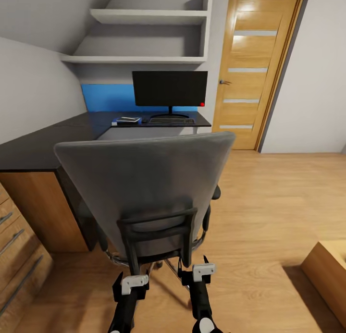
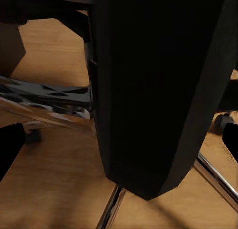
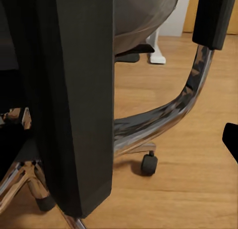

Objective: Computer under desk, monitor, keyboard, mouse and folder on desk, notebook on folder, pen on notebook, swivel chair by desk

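So, on the far left sits the wooden drawer cabinet (image 1: 17, 249), and beside it the desk (image 1: 43, 148) with its black top runs away to the far wall. On the far part of the desk lie the folder (image 1: 126, 122), with the grey notebook (image 1: 129, 118) on top of it. It is too small to tell if the pen is there. Just right of them is the keyboard (image 1: 172, 121), and behind it stands the monitor (image 1: 169, 88). A small dark thing lies between the stack and the keyboard; it may be the mouse, but I cannot be sure.

Near the robot, in the middle, is the swivel chair (image 1: 149, 193), with its grey back turned to us. It stands close to the desk.

The left gripper (image 1: 130, 285) is low behind the chair, at the black frame bar on the chair back. Its fingers look spread, one on each side of the bar. The right gripper (image 1: 201, 273) is at the other frame bar, and its fingers look spread too.

I think the step now is to push the chair in next to the desk. To do it well, both arms should push evenly and slowly, so the chair rolls straight and does not spin or bump the desk.
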Robot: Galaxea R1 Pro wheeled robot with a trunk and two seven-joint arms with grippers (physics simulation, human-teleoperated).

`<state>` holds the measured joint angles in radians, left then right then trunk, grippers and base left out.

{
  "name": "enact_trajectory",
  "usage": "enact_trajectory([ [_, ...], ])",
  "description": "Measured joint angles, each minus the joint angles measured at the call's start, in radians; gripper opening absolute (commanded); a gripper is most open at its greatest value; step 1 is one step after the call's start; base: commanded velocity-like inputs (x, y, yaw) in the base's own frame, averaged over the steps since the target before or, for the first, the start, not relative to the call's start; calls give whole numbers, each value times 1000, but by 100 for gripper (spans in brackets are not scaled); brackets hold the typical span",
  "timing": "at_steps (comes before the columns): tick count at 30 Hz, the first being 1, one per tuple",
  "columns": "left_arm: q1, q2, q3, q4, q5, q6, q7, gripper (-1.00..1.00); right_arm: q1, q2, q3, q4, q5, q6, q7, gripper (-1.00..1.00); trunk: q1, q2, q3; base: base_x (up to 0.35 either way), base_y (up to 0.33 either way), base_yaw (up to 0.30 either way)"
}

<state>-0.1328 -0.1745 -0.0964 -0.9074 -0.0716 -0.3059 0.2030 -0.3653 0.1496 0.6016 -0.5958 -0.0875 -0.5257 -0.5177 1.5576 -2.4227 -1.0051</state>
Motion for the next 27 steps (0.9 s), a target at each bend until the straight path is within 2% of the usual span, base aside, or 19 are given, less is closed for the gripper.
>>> enact_trajectory([
  [27, 0, 0, -1, 11, -1, 1, -1, 100, 0, 0, -4, 6, -4, -3, -1, 100, 0, 0, 0, 273, -2, 0],
])
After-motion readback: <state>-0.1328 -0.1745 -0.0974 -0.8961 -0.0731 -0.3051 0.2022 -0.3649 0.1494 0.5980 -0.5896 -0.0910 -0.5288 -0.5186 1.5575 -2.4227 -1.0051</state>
